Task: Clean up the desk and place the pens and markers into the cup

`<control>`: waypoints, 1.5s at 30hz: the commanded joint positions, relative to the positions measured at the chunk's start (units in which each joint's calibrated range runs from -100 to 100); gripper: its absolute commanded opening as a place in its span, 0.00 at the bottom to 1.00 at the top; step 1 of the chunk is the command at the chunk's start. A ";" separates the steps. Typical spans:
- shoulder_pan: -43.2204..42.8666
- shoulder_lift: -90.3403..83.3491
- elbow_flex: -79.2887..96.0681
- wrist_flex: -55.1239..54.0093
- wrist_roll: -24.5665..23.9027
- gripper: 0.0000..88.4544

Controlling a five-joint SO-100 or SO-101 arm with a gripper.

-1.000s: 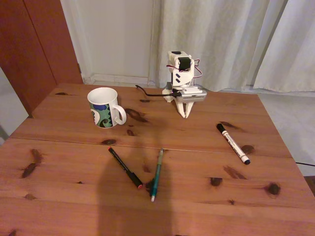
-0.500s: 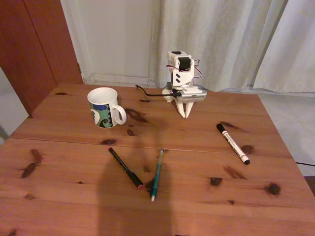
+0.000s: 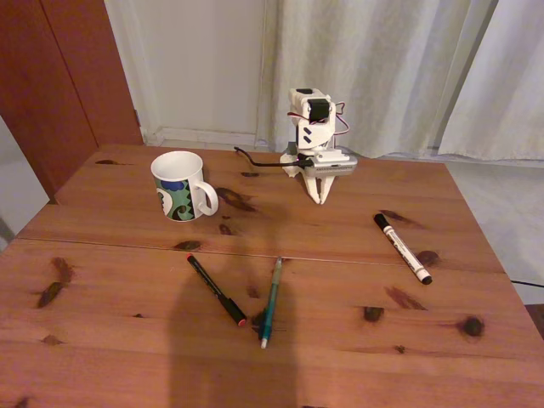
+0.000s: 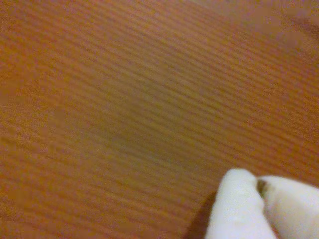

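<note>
Desk (image 3: 340, 229), folded arm, hand (image 3: 320, 197) pointing down

At twelve to two o'clock in the fixed view we see pale curtains (image 3: 399, 68) hanging in vertical folds down to the floor. To their left, near eleven o'clock, we find a white wall panel (image 3: 200, 64) ending in a white skirting board (image 3: 204, 136). At ten o'clock stands a reddish-brown door (image 3: 59, 76). A strip of light floor (image 3: 501, 200) shows at three o'clock, and a black cable (image 3: 527, 283) crosses it at the right edge.
</note>
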 commanded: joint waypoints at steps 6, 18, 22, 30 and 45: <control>-0.55 0.07 0.50 0.40 0.50 0.01; -0.55 0.23 0.50 0.83 0.50 0.01; -0.55 0.31 0.50 0.74 0.24 0.01; -0.63 9.33 -7.80 -1.32 0.13 0.01; -0.71 50.13 -45.22 -1.58 0.13 0.01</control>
